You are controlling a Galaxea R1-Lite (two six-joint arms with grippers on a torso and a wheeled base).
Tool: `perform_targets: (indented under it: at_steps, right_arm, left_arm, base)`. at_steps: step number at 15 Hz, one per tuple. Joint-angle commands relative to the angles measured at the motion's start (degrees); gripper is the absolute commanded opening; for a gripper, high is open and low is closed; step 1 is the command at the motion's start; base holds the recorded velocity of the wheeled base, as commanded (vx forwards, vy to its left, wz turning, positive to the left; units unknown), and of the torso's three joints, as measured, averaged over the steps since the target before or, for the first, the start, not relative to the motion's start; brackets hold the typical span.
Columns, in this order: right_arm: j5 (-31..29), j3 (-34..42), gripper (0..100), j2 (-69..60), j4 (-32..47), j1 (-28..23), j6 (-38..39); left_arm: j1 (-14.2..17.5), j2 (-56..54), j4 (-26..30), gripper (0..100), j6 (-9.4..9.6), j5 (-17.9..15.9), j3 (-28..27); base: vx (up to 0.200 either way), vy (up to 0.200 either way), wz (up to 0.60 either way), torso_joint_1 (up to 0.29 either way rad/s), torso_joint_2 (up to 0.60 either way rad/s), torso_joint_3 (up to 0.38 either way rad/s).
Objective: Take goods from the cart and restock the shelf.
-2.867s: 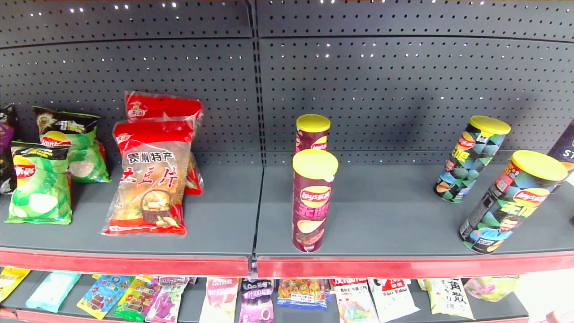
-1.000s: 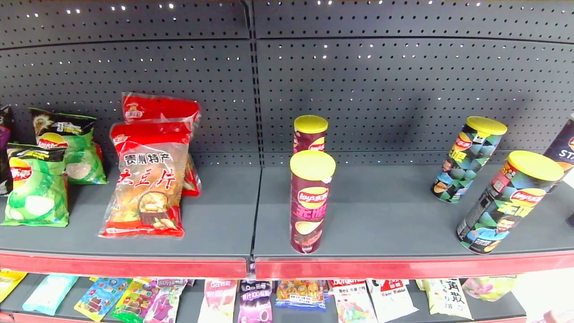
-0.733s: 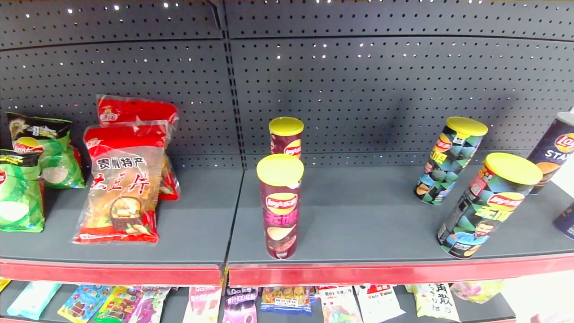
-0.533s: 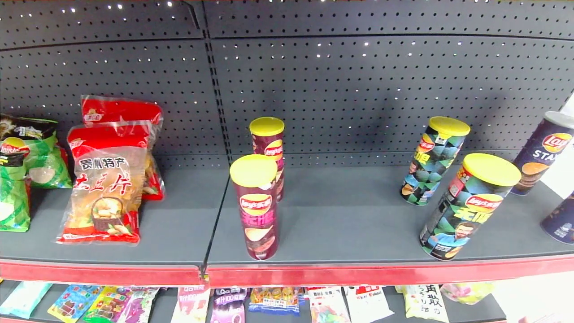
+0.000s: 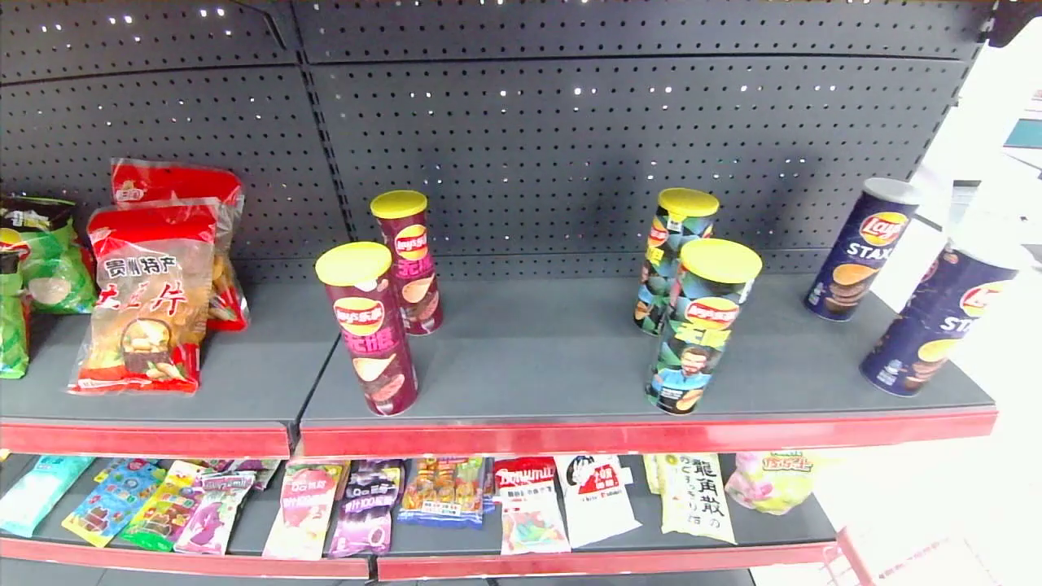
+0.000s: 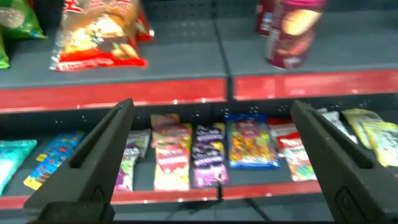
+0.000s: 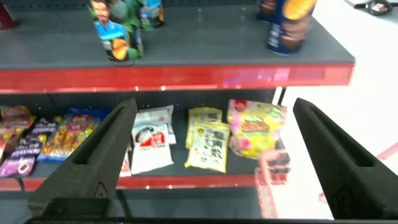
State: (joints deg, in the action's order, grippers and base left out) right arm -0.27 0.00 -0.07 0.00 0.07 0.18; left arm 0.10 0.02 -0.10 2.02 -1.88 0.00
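Both claws are moving along in front of the shelving, facing it. The left claw (image 6: 210, 106) is spread wide, its two dark fingers well apart, with nothing between them and nothing touching them. Same story on the other side: the right claw (image 7: 214, 102) is gaping just as wide, holds nothing, and is clear of the shelf edge.

The upper shelf (image 5: 635, 435) is the grey one with the red front lip, and it's only partly stocked. Around the middle there's a maroon can (image 5: 368, 330) with a yellow lid standing near the front edge. A second maroon can (image 5: 407, 264) stands just behind it, a bit to the right.

Further right a patterned green-blue can (image 5: 700, 325) stands near the front. Its twin (image 5: 672, 236) is right behind it, partly covered.

At the far right end are two dark blue cans, one (image 5: 863, 248) back by the pegboard and one (image 5: 936, 317) nearer the front corner.

Over on the left a red snack bag (image 5: 142, 301) stands propped up with another red bag (image 5: 175, 183) behind it. Some green chip bags (image 5: 49, 260) sit at the left edge.

The lower shelf (image 5: 570, 561) has a row of small colourful packets (image 5: 529, 505) lying along it.
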Motion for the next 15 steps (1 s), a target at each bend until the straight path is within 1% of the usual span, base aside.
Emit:
perform_targets:
  at_steps: [1,5,15]
  right_arm:
    - [0.0,0.0,100,0.1,0.0,0.0,0.0]
    - [0.0,0.0,100,0.1,0.0,0.0,0.0]
    - [0.0,0.0,100,0.1,0.0,0.0,0.0]
  left_arm:
    - [0.0,0.0,0.1,100,0.0,0.0,0.0]
    - [0.0,0.0,0.1,100,-0.09,0.0,0.0]
    - [0.0,0.0,0.1,100,-0.18,0.0,0.0]
  base:
    - [0.0,-0.2,0.0,0.002,0.01,0.002]
    - [0.0,-0.2,0.0,0.004,0.0,0.004]
    - [0.0,0.0,0.0,0.0,0.0,0.0]
